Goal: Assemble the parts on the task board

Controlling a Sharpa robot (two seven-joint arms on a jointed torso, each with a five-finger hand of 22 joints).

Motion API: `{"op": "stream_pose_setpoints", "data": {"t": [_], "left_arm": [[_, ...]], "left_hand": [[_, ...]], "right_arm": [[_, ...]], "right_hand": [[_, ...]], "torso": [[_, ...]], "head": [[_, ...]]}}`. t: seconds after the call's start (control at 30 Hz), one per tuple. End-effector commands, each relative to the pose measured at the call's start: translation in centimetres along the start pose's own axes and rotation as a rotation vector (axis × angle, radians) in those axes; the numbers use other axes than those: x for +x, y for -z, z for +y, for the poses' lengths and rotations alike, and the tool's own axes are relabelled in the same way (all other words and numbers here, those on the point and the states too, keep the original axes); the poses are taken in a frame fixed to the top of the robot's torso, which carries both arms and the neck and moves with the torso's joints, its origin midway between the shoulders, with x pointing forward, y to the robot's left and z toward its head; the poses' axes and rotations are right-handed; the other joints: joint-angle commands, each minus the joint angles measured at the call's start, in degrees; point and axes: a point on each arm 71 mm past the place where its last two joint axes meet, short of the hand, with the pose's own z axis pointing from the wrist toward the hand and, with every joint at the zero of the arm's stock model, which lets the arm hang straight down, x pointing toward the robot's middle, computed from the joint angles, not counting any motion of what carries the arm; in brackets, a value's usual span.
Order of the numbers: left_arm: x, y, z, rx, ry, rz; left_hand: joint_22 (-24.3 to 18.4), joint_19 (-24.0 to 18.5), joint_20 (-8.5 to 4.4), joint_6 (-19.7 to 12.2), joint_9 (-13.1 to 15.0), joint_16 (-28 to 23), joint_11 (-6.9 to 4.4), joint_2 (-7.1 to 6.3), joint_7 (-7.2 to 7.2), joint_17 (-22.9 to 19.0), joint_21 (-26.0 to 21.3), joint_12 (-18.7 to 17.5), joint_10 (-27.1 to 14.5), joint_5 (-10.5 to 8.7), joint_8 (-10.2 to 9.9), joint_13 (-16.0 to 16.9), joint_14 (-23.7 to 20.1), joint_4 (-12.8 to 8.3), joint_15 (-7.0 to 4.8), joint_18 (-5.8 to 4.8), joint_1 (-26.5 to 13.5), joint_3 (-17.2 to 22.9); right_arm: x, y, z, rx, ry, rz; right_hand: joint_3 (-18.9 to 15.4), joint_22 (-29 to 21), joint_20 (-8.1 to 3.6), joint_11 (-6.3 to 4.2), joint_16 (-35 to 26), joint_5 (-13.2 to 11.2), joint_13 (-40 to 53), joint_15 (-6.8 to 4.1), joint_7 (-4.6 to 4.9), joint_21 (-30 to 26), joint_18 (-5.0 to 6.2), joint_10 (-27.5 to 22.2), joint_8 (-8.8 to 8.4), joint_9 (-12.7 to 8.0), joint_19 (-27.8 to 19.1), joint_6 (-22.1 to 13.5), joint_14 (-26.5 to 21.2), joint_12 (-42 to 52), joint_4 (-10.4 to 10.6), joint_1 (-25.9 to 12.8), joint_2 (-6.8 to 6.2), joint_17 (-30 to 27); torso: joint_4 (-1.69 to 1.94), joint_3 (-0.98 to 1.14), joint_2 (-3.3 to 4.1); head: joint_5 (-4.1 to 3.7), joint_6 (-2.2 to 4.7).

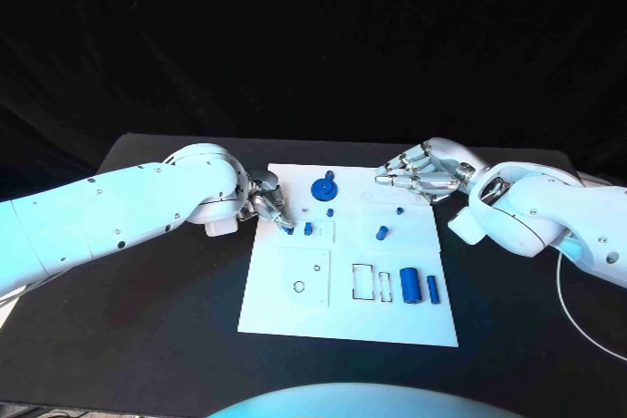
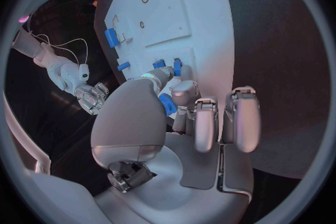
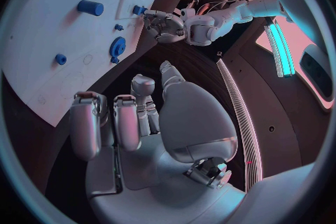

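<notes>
The scene is lit from above against a black backdrop, and the flat white rectangular task board (image 1: 351, 296) is rendered bright with a bluish tint. Soft shadows are cast beneath both arms. In the wrist views, straight edges are bent by fisheye distortion and the rims are darkened. A glaring cyan light strip (image 3: 281, 45) is seen.
</notes>
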Motion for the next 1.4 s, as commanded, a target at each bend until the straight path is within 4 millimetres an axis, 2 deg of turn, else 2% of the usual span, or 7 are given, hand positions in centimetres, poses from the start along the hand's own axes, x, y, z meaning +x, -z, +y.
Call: {"op": "stream_pose_setpoints", "data": {"t": [0.03,0.2,0.7,1.03,1.4], "left_arm": [[0.5,-0.1,-0.1,-0.008,-0.023,0.037],[0.7,0.0,-0.2,-0.01,-0.029,0.048],[1.0,-0.1,-0.3,-0.033,-0.032,0.066],[1.2,-0.3,-0.9,-0.079,-0.047,0.081],[1.3,-0.5,-1.3,-0.113,-0.063,0.075]], "left_hand": [[11.53,4.16,-0.29,0.52,0.12,0.18,0.06,0.61,-0.08,15.05,0.18,0.25,0.53,0.27,0.19,0.08,6.02,-6.93,-0.17,-0.46,-0.07,7.4],[11.53,4.16,-0.29,0.52,0.12,0.18,0.06,0.6,-0.08,15.05,0.18,0.28,0.54,0.28,0.19,0.11,6.02,-6.94,-0.17,-0.46,-0.08,7.41],[11.54,4.17,-0.29,0.66,0.17,0.18,0.06,0.57,-0.11,15.05,0.19,0.46,0.68,0.34,0.17,0.3,6.02,-6.95,-0.17,-0.46,-0.4,7.54],[11.81,4.3,-0.38,2.46,0.44,0.18,-0.49,0.45,-0.98,15.05,0.44,0.2,1.24,0.35,-0.09,-0.18,6.02,-5.1,-0.51,-0.54,-5.28,6.34],[11.9,4.36,-0.52,3.36,0.49,0.18,-0.77,0.69,-1.31,15.05,0.51,-0.27,1.42,0.36,-0.4,-0.84,6.02,-4.28,-0.72,-0.56,-7.28,5.39]], "right_arm": [[0.2,0.0,0.1,-0.005,0.0,0.018],[0.2,0.0,0.1,-0.005,0.0,0.019],[0.2,0.0,0.1,-0.006,-0.001,0.02],[0.3,0.0,0.2,-0.009,-0.001,0.023],[0.4,0.0,0.3,-0.012,-0.002,0.025]], "right_hand": [[-0.44,-0.05,0.12,-0.11,-0.28,0.19,-0.05,-0.03,0.13,-0.35,0.78,-0.13,0.05,0.09,-0.33,0.3,3.67,0.03,0.05,0.39,0.28,4.83],[-0.44,-0.05,0.12,-0.11,-0.28,0.19,-0.05,-0.03,0.13,-0.35,0.78,-0.13,0.05,0.09,-0.33,0.3,3.67,0.03,0.05,0.39,0.28,4.83],[-0.44,-0.05,0.12,-0.11,-0.28,0.19,-0.05,-0.03,0.13,-0.35,0.78,-0.13,0.05,0.09,-0.33,0.3,3.67,0.03,0.05,0.39,0.28,4.83],[-0.44,-0.05,0.12,-0.11,-0.28,0.19,-0.05,-0.03,0.13,-0.35,0.78,-0.13,0.05,0.09,-0.33,0.3,3.67,0.03,0.05,0.39,0.28,4.83],[-0.44,-0.05,0.12,-0.11,-0.28,0.19,-0.05,-0.03,0.13,-0.35,0.78,-0.13,0.05,0.09,-0.33,0.3,3.67,0.03,0.05,0.39,0.28,4.83]], "torso": [[-0.05,-0.02,-0.02],[-0.04,0.02,0.02],[-0.07,0.05,0.0],[-0.11,0.06,0.03],[-0.12,0.08,-0.01]], "head": [[-0.16,0.02],[0.06,0.03],[0.03,-0.25],[0.1,-0.33],[0.04,-0.4]]}}
